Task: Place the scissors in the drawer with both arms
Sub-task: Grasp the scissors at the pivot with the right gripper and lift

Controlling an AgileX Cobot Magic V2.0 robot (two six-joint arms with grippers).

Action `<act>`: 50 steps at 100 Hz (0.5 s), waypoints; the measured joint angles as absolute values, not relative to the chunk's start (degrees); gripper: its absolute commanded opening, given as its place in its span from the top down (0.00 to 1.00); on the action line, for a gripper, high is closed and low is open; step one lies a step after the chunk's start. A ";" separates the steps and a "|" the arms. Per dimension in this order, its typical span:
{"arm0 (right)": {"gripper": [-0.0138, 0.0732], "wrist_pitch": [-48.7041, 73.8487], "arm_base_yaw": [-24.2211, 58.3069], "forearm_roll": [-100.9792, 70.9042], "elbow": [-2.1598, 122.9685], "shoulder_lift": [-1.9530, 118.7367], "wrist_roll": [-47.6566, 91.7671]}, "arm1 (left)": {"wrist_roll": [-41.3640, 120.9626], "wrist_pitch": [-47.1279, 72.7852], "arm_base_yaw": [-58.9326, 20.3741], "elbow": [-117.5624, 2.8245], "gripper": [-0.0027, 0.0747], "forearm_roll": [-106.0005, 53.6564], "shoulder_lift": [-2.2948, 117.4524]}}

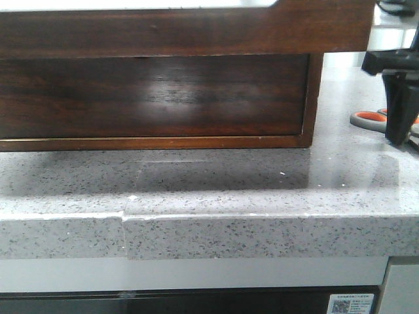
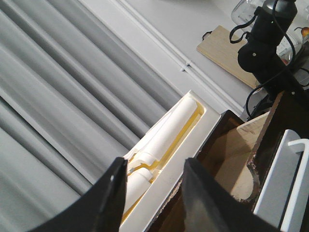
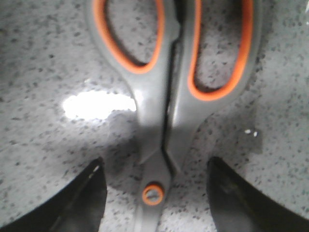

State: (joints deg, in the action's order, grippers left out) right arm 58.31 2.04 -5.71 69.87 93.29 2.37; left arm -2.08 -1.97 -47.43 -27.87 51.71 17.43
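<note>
Spread wide, my black right gripper [image 3: 154, 193] straddled the grey, orange-lined scissors [image 3: 169, 96] lying flat on the speckled grey stone counter [image 3: 43, 58], pivot between my fingertips, loops beyond them.

The right end effector [image 1: 400, 104] is matte black, a blocky body narrowing into angular dark fingers. From its wrist camera, two black fingers [image 3: 72, 203] show broad, curved inner edges. The left end effector [image 2: 154, 203] has two matte black fingers [image 2: 108, 203] with rounded tips.
</note>
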 measured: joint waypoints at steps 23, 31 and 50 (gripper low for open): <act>0.38 58.31 2.04 -4.69 70.71 94.65 2.04 | -2.08 -1.84 -47.43 -27.87 0.63 51.71 17.43; 0.38 58.31 2.04 -4.56 70.94 95.02 2.04 | -2.08 -1.84 -47.43 -27.87 0.63 51.71 17.43; 0.62 58.42 2.04 -3.82 71.18 95.16 1.95 | -2.08 -1.72 -47.43 -27.87 0.63 51.71 17.43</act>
State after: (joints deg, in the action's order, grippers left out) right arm 58.42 2.04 -3.82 71.18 95.16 1.95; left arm -2.08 -1.72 -47.43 -27.87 51.71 17.43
